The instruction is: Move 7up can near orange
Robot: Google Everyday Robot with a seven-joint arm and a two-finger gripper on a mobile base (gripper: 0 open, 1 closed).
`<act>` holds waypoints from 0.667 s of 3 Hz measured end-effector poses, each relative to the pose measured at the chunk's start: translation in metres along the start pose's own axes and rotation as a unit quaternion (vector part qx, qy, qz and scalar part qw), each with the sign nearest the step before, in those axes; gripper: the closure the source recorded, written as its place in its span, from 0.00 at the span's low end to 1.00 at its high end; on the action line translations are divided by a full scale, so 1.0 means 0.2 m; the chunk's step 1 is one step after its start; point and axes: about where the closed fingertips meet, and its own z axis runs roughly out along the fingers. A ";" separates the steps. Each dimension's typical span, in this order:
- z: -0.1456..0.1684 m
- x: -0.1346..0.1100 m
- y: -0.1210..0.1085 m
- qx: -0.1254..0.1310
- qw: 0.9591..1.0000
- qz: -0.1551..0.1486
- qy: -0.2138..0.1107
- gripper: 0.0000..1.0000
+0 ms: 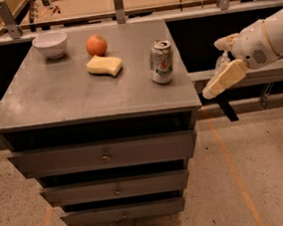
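Note:
The 7up can (161,61) stands upright near the right edge of the grey drawer cabinet's top (69,94). The orange (96,45) sits at the back middle of the top, left of the can and apart from it. My gripper (211,69) hangs in the air beyond the cabinet's right edge, to the right of the can and about level with it. Its cream fingers (224,78) stand apart, open and empty, touching nothing.
A pale yellow sponge (104,65) lies between the orange and the can. A white bowl (50,43) stands at the back left. A metal rail (257,71) runs to the right behind the gripper. A wooden workbench (135,0) lies behind. Drawers (105,153) face front.

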 end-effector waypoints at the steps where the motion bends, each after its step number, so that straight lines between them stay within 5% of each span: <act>1: 0.24 -0.08 -0.16 -0.005 0.995 0.010 -0.098 0.00; 2: 0.24 -0.08 -0.16 -0.005 0.995 0.010 -0.098 0.00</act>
